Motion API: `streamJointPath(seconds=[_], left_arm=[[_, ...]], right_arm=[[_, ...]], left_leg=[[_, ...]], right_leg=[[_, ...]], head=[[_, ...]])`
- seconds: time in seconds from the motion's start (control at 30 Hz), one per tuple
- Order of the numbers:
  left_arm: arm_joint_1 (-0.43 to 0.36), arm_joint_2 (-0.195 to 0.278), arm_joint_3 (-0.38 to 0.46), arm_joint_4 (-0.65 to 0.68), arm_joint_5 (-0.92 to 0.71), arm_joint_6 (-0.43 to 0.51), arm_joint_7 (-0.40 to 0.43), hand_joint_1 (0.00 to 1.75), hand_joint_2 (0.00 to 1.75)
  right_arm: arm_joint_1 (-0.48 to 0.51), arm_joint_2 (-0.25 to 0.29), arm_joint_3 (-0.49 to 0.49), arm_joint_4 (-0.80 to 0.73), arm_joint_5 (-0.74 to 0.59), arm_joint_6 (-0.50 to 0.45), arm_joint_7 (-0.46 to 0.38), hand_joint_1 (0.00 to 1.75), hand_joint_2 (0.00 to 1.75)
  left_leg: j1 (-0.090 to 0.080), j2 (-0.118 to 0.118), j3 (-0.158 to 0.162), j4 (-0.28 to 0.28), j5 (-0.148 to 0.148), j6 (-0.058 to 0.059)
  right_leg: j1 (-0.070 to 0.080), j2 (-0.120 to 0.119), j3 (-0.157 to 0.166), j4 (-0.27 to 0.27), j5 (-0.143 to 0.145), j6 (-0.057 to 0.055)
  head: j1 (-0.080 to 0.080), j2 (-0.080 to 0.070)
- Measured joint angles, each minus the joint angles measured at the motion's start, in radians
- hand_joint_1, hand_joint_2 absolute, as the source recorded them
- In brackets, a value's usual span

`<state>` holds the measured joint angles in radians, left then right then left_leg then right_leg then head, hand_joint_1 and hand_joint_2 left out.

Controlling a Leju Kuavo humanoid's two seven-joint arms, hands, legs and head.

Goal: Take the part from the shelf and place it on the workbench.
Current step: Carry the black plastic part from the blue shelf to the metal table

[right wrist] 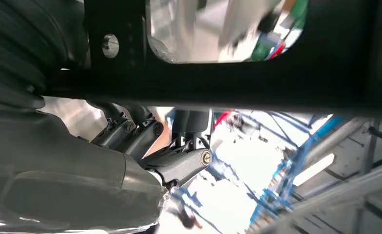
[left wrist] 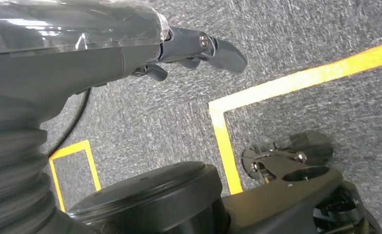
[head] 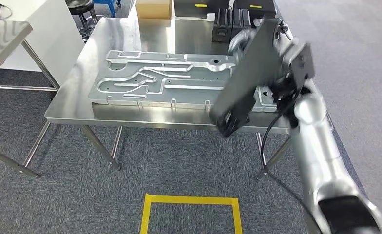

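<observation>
While the head view shows the right robot hand (head: 284, 80) gripping the dark flat part (head: 250, 73) tilted above the worktop (head: 106, 29), ready for lowering, the left wrist view shows the left robot hand (left wrist: 199, 48) hanging empty, fingers apart; the right wrist view shows fingers (right wrist: 179, 163) clasping the part's edge.

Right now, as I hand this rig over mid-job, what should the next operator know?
Right hand: grips the black plate part, held tilted in the air over the right front edge of the steel workbench.
Left hand: holds nothing, hangs over grey carpet and yellow floor tape.
On the workbench: a large machined aluminium plate lies flat; black cases and a cardboard box stand at the far edge.
Done: part is off the shelf and carried to the bench.
Left: lower the part onto the bench, probably onto free surface, then release.
</observation>
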<state>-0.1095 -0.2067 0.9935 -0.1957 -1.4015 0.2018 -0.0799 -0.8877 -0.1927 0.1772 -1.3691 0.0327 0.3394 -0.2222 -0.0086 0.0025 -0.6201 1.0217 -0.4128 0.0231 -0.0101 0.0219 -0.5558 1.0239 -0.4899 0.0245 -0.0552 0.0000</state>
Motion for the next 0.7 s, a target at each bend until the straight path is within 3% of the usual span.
streamJointPath(seconds=[0.03,0.1,0.17,0.2,0.23,0.27,0.33,0.37,0.43,0.53,0.6,0.67,0.7], left_arm=[[-0.001,0.0,0.0,0.0,0.0,-0.002,-0.004,0.0,1.75],[0.0,0.0,0.0,0.0,0.002,-0.004,-0.008,0.0,1.75],[0.001,-0.001,0.0,0.0,0.003,-0.005,-0.01,0.0,1.75],[0.003,-0.001,0.0,0.0,0.003,-0.005,-0.011,0.0,1.75],[0.003,-0.002,0.0,0.0,0.004,-0.005,-0.011,0.0,1.75],[0.005,-0.002,0.0,0.0,0.004,-0.006,-0.012,0.0,1.75],[0.007,-0.002,0.0,0.0,0.002,-0.006,-0.017,0.0,1.75],[0.009,-0.002,0.0,0.0,0.001,-0.006,-0.021,0.0,1.75],[0.012,-0.002,-0.002,0.0,-0.004,-0.007,-0.029,0.0,1.75],[0.012,-0.001,-0.007,0.0,-0.013,-0.009,-0.041,0.0,1.75],[0.012,0.0,-0.013,0.0,-0.018,-0.01,-0.049,0.0,1.75],[0.006,0.002,-0.017,0.0,-0.02,-0.01,-0.055,0.0,1.75],[0.003,0.003,-0.018,0.0,-0.02,-0.011,-0.057,0.0,1.75]], right_arm=[[-0.113,-0.005,0.014,0.084,0.013,0.0,0.005,1.75,1.75],[-0.293,-0.011,0.043,0.236,0.038,-0.008,0.008,1.75,1.75],[-0.392,-0.012,0.07,0.332,0.056,-0.018,0.009,1.75,1.75],[-0.422,-0.012,0.084,0.371,0.071,-0.026,0.015,1.75,1.75],[-0.449,-0.012,0.1,0.406,0.092,-0.036,0.023,1.75,1.75],[-0.476,-0.012,0.117,0.44,0.118,-0.048,0.032,1.75,1.75],[-0.542,-0.014,0.15,0.512,0.177,-0.069,0.045,1.75,1.75],[-0.579,-0.017,0.168,0.549,0.206,-0.075,0.047,1.75,1.75],[-0.642,-0.032,0.21,0.624,0.266,-0.079,0.048,1.75,1.75],[-0.703,-0.06,0.273,0.704,0.384,-0.099,0.049,1.75,1.75],[-0.738,-0.084,0.34,0.751,0.496,-0.13,0.054,1.75,1.75],[-0.762,-0.109,0.409,0.791,0.57,-0.153,0.059,1.75,1.75],[-0.769,-0.116,0.437,0.808,0.594,-0.161,0.061,1.75,1.75]], left_leg=[[0.002,-0.001,0.001,-0.005,0.003,0.005],[0.006,-0.005,0.006,-0.011,0.005,0.012],[0.007,-0.011,0.012,-0.012,0.0,0.014],[0.008,-0.013,0.017,-0.011,-0.004,0.014],[0.008,-0.016,0.023,-0.01,-0.01,0.013],[0.009,-0.019,0.029,-0.009,-0.015,0.012],[0.006,-0.024,0.037,-0.004,-0.026,0.006],[0.005,-0.026,0.037,-0.002,-0.03,0.003],[0.002,-0.028,0.035,-0.002,-0.034,-0.005],[0.001,-0.026,0.033,0.009,-0.05,-0.018],[0.003,-0.02,-0.005,0.095,-0.098,-0.027],[0.007,-0.016,-0.069,0.23,-0.151,-0.034],[0.008,-0.015,-0.089,0.271,-0.158,-0.035]], right_leg=[[-0.001,-0.005,-0.009,0.018,-0.012,0.005],[-0.002,-0.014,-0.058,0.115,-0.059,0.014],[-0.003,-0.016,-0.132,0.243,-0.098,0.021],[-0.004,-0.016,-0.158,0.274,-0.093,0.022],[-0.004,-0.017,-0.167,0.267,-0.068,0.022],[-0.005,-0.017,-0.158,0.222,-0.027,0.02],[-0.002,-0.019,-0.115,0.087,0.058,0.012],[0.001,-0.02,-0.098,0.037,0.08,0.006],[0.008,-0.02,-0.087,0.002,0.082,-0.006],[0.0,-0.022,-0.077,-0.012,0.082,-0.02],[-0.005,-0.025,-0.066,-0.019,0.081,-0.029],[-0.005,-0.025,-0.061,-0.019,0.077,-0.033],[-0.004,-0.024,-0.059,-0.019,0.075,-0.033]], head=[[0.0,0.0],[0.0,0.0],[0.0,0.0],[0.0,0.0],[0.0,0.0],[0.0,0.0],[0.0,0.0],[0.0,0.0],[0.0,0.0],[0.0,0.0],[0.0,0.0],[0.0,0.0],[0.0,0.0]])
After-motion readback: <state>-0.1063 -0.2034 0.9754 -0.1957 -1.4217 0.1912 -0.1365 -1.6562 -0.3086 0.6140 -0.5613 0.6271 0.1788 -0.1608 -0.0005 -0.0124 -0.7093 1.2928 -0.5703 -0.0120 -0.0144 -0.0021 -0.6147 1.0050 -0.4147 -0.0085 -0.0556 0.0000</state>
